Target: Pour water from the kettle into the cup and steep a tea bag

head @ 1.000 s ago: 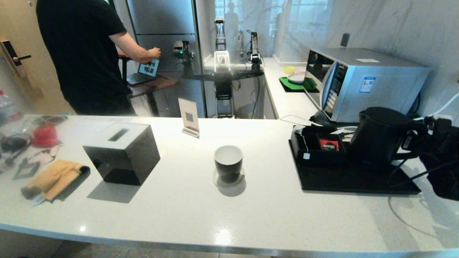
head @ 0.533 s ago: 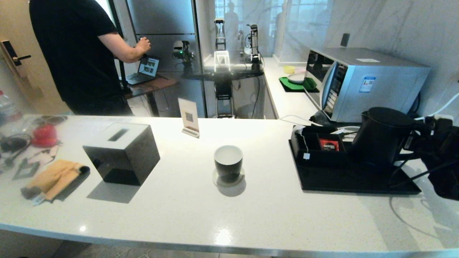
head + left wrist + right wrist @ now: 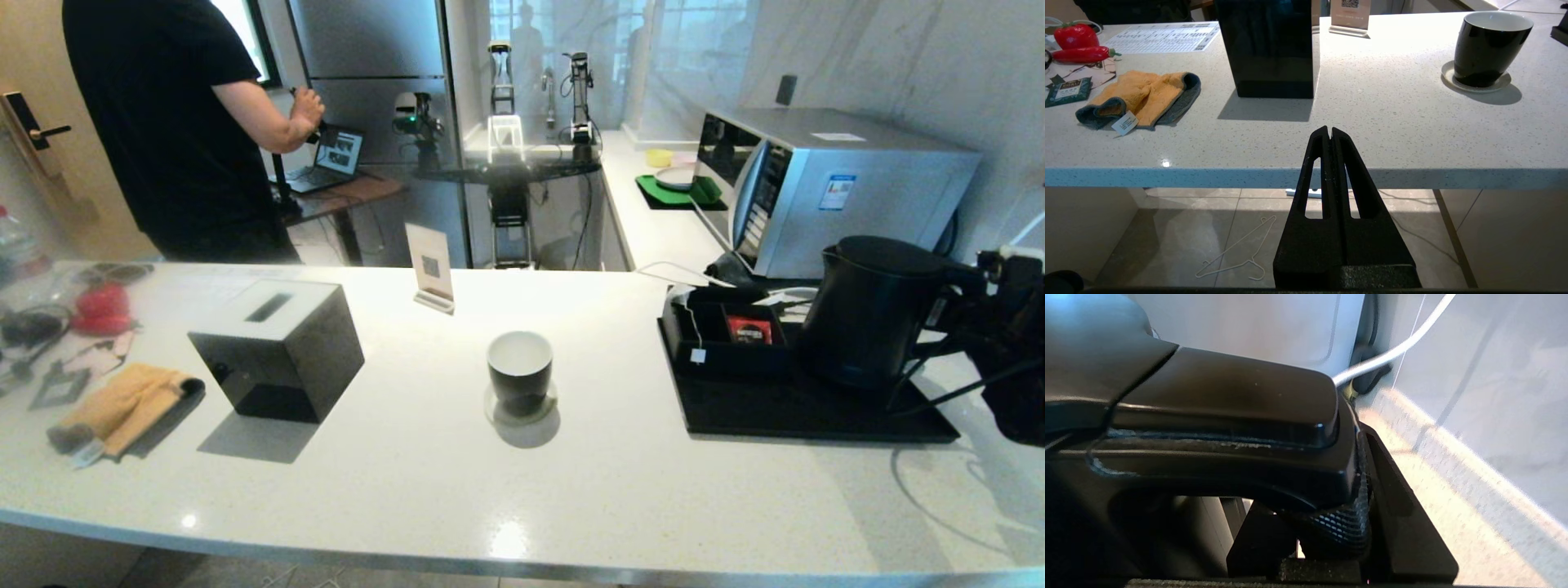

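One upright kettle, spout toward cup

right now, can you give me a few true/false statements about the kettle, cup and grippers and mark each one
1. The right gripper is shut on the kettle by its handle. True.
2. The cup lies on its side on the counter. False: it stands upright on a round coaster.
3. The left gripper is shut and holds nothing, below the counter's near edge. True.
4. The kettle is tilted over the cup, pouring. False: it is upright above the black tray, well to the cup's right.
5. A red packet lies in the tray's compartment. True.
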